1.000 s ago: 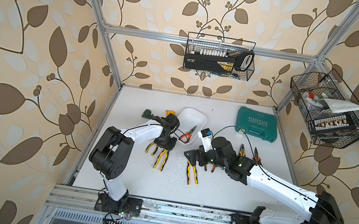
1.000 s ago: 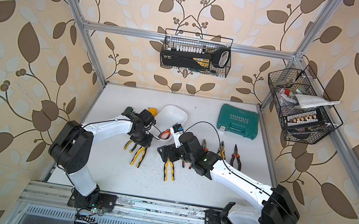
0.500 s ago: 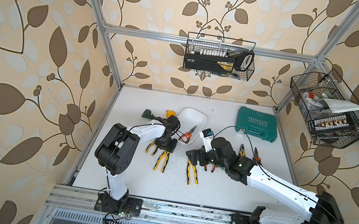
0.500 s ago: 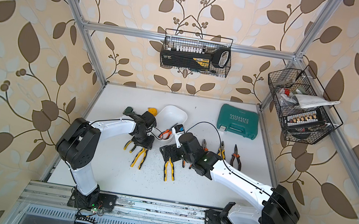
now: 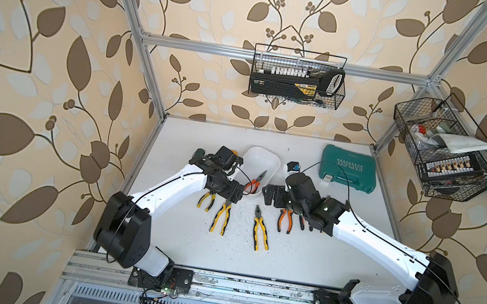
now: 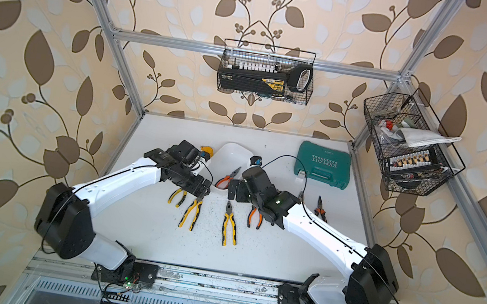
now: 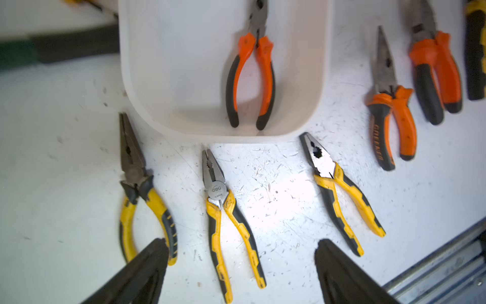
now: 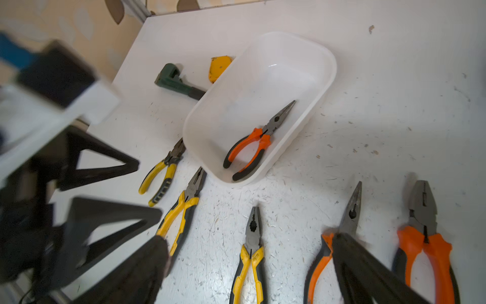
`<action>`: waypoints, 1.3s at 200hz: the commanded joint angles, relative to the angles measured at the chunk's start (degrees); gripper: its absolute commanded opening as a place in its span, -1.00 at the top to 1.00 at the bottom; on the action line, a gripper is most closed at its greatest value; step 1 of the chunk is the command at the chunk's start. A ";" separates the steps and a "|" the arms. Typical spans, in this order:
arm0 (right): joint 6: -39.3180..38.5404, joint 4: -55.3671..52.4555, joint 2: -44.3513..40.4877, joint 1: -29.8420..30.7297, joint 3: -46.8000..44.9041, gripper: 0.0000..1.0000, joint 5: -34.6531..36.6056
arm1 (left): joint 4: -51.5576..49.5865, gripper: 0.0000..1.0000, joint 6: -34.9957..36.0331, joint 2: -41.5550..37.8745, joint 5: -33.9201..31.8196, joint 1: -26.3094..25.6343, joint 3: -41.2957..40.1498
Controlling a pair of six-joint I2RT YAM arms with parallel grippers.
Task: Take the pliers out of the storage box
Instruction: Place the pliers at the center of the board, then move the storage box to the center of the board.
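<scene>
Seven pliers can be counted in the left wrist view. One orange pair [image 7: 249, 71], slim-nosed with grey steel jaws and orange-and-black handles, lies inside the storage box [image 7: 171, 65]. In both top views its nose points toward 1 o'clock and its handles, slightly spread, end near the box's 6 o'clock wall.

The other six lie outside on the table [image 5: 301, 259], fanned from 7 to 4 o'clock of the box. They are a yellow needle-nosed pair [image 7: 147, 197], a second yellow pair [image 7: 218, 189], a third yellow pair [image 7: 328, 171], an orange needle-nosed pair [image 7: 389, 105] and a stouter orange pair [image 7: 434, 65]. Only the handle of a fourth yellow pair [image 7: 476, 52] shows at the picture's edge.

There is one box, a white plastic tub with rounded corners and smooth shallow walls. It sits toward 12 o'clock from the table's middle.

The left gripper [image 7: 240, 243] has its fingers spread wide and holds nothing. It hovers at 7 o'clock of the box, over the yellow pairs. The right gripper [image 8: 248, 239] is also spread wide and empty, at 5 o'clock of the box. Its finger does not touch the orange needle-nosed pair beneath it.

One teal tool case [image 5: 348, 171] lies at 3 o'clock of the box. One dark green wrench [image 8: 173, 81] and one yellow tape measure [image 8: 218, 67] lie at 9 o'clock. Of the two black wire baskets, one [image 5: 299, 51] hangs at 12 o'clock and one [image 5: 404, 118] at 2 o'clock.

The table is white, scratched and speckled with dark grit. Beige wallpaper [image 5: 36, 63] with brown leaves covers the walls behind an aluminium frame [image 5: 218, 48].
</scene>
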 commanded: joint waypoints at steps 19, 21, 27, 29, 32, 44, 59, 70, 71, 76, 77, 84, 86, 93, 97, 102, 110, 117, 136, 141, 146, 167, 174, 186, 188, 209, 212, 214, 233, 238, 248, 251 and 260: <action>4.39 -14.43 14.15 -2.46 15.35 -0.93 -3.12 | 5.10 -0.98 16.64 -12.63 5.94 0.41 -7.54; 4.51 -14.96 15.18 -2.46 16.30 -0.91 -3.35 | 5.44 -0.98 17.41 -13.10 6.20 0.46 -8.01; 5.12 -17.12 17.96 -2.46 19.63 -0.87 -3.90 | 6.15 -0.98 19.95 -14.59 7.33 0.53 -9.22; 5.51 -17.74 19.04 -2.46 20.60 -0.86 -4.08 | 6.38 -0.98 20.96 -15.04 7.82 0.54 -9.68; 6.01 -18.83 20.42 -2.46 22.25 -0.83 -4.26 | 6.67 -0.98 22.26 -15.75 8.39 0.61 -10.29; 7.17 -22.26 25.91 -2.39 28.25 -0.70 -6.15 | 8.34 -0.98 26.10 -18.31 9.36 0.82 -12.60; 8.57 -27.09 31.78 -2.04 34.96 -0.49 -6.06 | 9.31 -0.98 26.52 -20.44 10.81 1.41 -13.47; 10.26 -33.03 35.82 -2.02 40.04 -0.40 -3.51 | 9.11 -0.98 25.48 -20.84 11.53 1.63 -13.15; 10.44 -33.71 36.10 -2.02 40.48 -0.40 -3.13 | 9.08 -0.98 25.43 -20.86 11.55 1.69 -13.13; 11.39 -37.10 37.95 -2.18 42.80 -0.38 -1.25 | 8.83 -0.98 25.14 -20.88 11.83 1.75 -12.96; 11.53 -37.68 38.27 -2.23 43.23 -0.37 -0.95 | 8.77 -0.98 25.08 -20.88 11.87 1.75 -12.95; 12.12 -41.63 40.35 -2.46 46.36 -0.31 0.82 | 8.54 -0.98 24.87 -20.88 12.04 1.86 -12.85; 12.11 -42.61 40.87 -2.46 47.10 -0.29 1.35 | 8.43 -0.98 24.85 -20.88 12.01 1.90 -12.89; 12.36 -45.21 42.47 -2.46 49.14 -0.21 2.69 | 8.45 -0.98 24.76 -21.03 11.93 1.96 -13.02; 12.38 -46.19 43.18 -2.45 50.12 -0.16 2.87 | 8.44 -0.98 24.76 -21.05 11.87 2.00 -13.15; 12.36 -46.68 43.84 -2.46 50.88 -0.11 2.91 | 8.53 -0.98 24.76 -21.05 11.66 2.10 -13.27; 12.02 -46.33 44.45 -3.98 51.16 -0.03 2.32 | 8.53 -0.98 24.75 -21.05 11.50 2.25 -13.44; 11.59 -45.27 44.72 -4.29 50.91 0.03 1.71 | 8.53 -0.98 24.75 -21.05 11.45 2.28 -13.60; 11.11 -43.25 45.92 -5.54 50.55 0.19 -0.28 | 8.78 -0.98 23.99 -20.75 11.39 2.48 -13.73; 10.98 -43.17 46.36 -5.85 50.73 0.24 -0.66 | 8.80 -0.98 23.66 -20.62 11.35 2.55 -13.73; 10.74 -43.23 46.79 -6.20 51.06 0.30 -0.87 | 8.78 -0.98 23.36 -20.46 11.34 2.63 -13.68; 9.72 -42.56 47.77 -7.78 51.27 0.43 -2.41 | 9.03 -0.98 22.79 -19.93 11.23 2.82 -13.74; 9.21 -41.57 47.81 -8.46 50.72 0.44 -3.72 | 9.17 -0.98 22.74 -19.70 11.22 2.84 -13.73; 8.63 -40.25 47.81 -9.51 50.02 0.44 -5.83 | 9.32 -0.98 22.47 -19.15 11.14 2.93 -13.60; 8.50 -40.03 47.75 -9.52 49.95 0.43 -6.05 | 9.32 -0.98 22.47 -19.02 11.19 2.90 -13.52; 7.12 -36.41 45.71 -9.91 48.05 0.33 -7.11 | 9.10 -0.98 22.38 -17.95 11.14 2.97 -13.11; 6.94 -35.23 45.03 -9.93 47.30 0.29 -7.33 | 9.06 -0.98 22.42 -17.83 11.16 2.97 -13.05; 6.82 -34.24 44.46 -9.87 46.48 0.26 -7.59 | 9.06 -0.98 22.46 -17.76 11.13 3.02 -13.03; 7.07 -24.39 39.59 -9.80 39.35 -0.03 -10.87 | 9.11 -0.98 22.42 -17.13 11.20 2.98 -12.85; 7.33 -22.73 38.96 -9.85 38.28 -0.05 -11.62 | 9.12 -0.98 22.41 -16.97 11.22 3.02 -12.78; 7.71 -21.97 39.24 -9.90 38.05 -0.06 -12.36 | 9.16 -0.98 22.42 -16.54 11.34 3.06 -12.68; 7.67 -22.25 39.67 -9.91 38.42 -0.06 -12.52 | 9.23 -0.98 22.40 -16.49 11.30 3.13 -12.60; 7.71 -24.23 41.45 -9.92 40.32 -0.01 -12.45 | 9.31 -0.98 22.29 -16.19 11.39 3.08 -12.50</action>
